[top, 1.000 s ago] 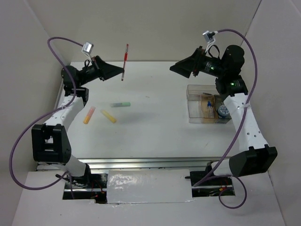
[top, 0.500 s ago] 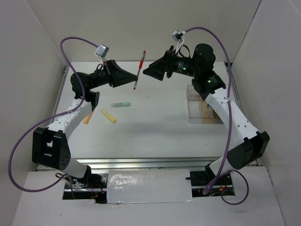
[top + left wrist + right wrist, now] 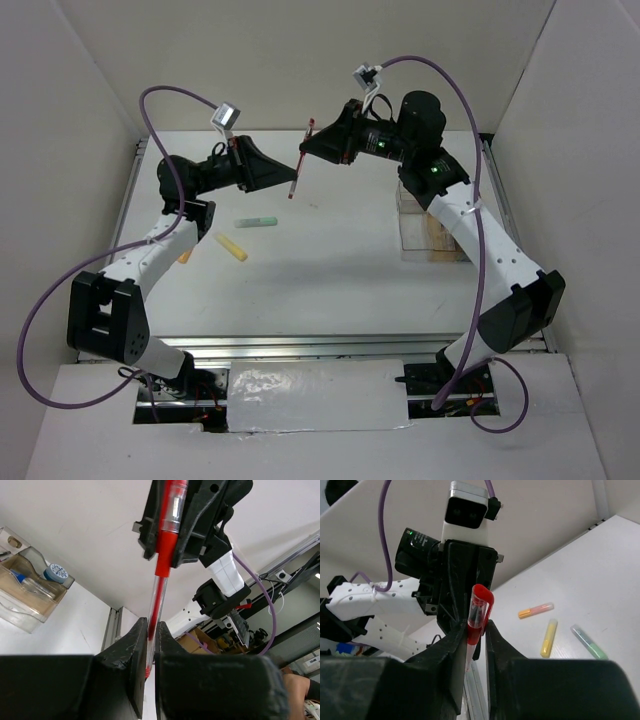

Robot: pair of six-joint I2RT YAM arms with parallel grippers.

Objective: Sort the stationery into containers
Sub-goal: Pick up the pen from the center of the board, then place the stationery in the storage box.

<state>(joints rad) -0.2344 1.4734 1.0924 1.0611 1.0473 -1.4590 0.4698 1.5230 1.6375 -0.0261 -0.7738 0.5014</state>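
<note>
A thin red pen (image 3: 301, 160) hangs in mid-air over the back of the table, held at both ends. My left gripper (image 3: 291, 181) is shut on its lower shaft (image 3: 162, 575), the fingers (image 3: 131, 645) pinching it. My right gripper (image 3: 307, 147) has its jaws pressed on the capped end (image 3: 477, 612). On the table lie a green marker (image 3: 256, 222), a yellow marker (image 3: 231, 247) and an orange marker (image 3: 184, 256), the last partly hidden by my left arm. The clear compartment box (image 3: 412, 228) stands at the right, partly under my right arm.
In the left wrist view the box (image 3: 20, 617) holds a clear blue-tipped tube (image 3: 30, 582) and a round blue-white roll (image 3: 56, 572). White walls close in the table at the back and both sides.
Both arms swung toward the middle and met. My right gripper went from wide open to closed on the pen's capped end. The left kept its grip throughout.
</note>
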